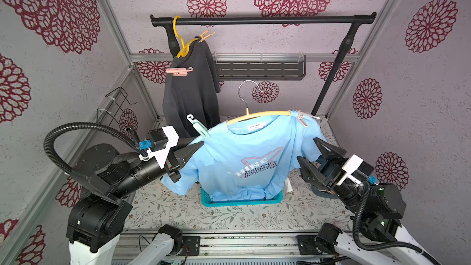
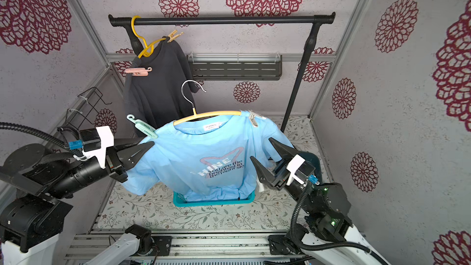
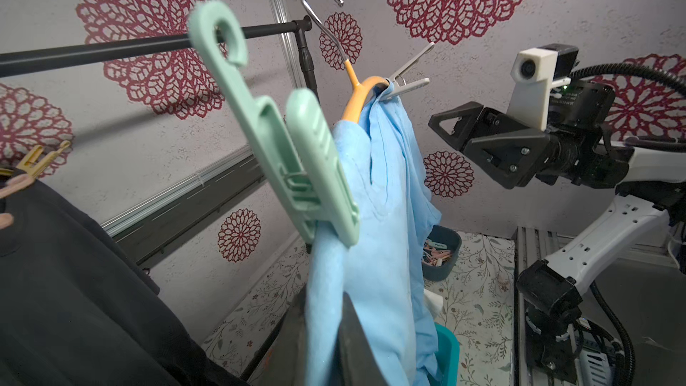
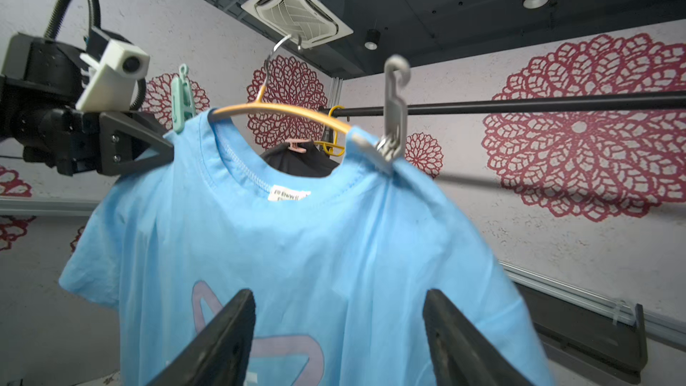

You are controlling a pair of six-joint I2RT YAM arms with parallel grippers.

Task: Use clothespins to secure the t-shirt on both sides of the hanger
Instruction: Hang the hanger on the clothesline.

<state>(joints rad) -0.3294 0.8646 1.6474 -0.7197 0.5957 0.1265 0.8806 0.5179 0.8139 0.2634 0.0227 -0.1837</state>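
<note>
A mint-green clothespin (image 1: pixel 200 127) grips the light-blue t-shirt (image 1: pixel 242 149) at one shoulder, and a whitish clothespin (image 1: pixel 303 119) pinches the other shoulder onto the orange hanger (image 1: pixel 257 115). The hanger's metal hook stands free in the air, well below the black rail (image 1: pixel 254 20).

The left arm reaches in almost level. The left gripper (image 1: pixel 200 146) is clamped on the shirt's shoulder just under the green peg; whether the hanger's end lies inside that pinch is hidden by the cloth. The right arm rises from the opposite side, and the right gripper (image 1: pixel 308 149) points up at the shirt near its other sleeve, jaws spread wide with nothing between them.

The shirt's hem falls into a teal basket (image 1: pixel 242 201) on the leaf-printed table cover (image 1: pixel 178 212). In the left wrist view, a dark tub (image 3: pixel 443 254) of pegs sits beyond. A dark shirt (image 1: pixel 191 93) hangs from the rail, and red rosettes pattern the pale walls (image 1: pixel 420 98).
</note>
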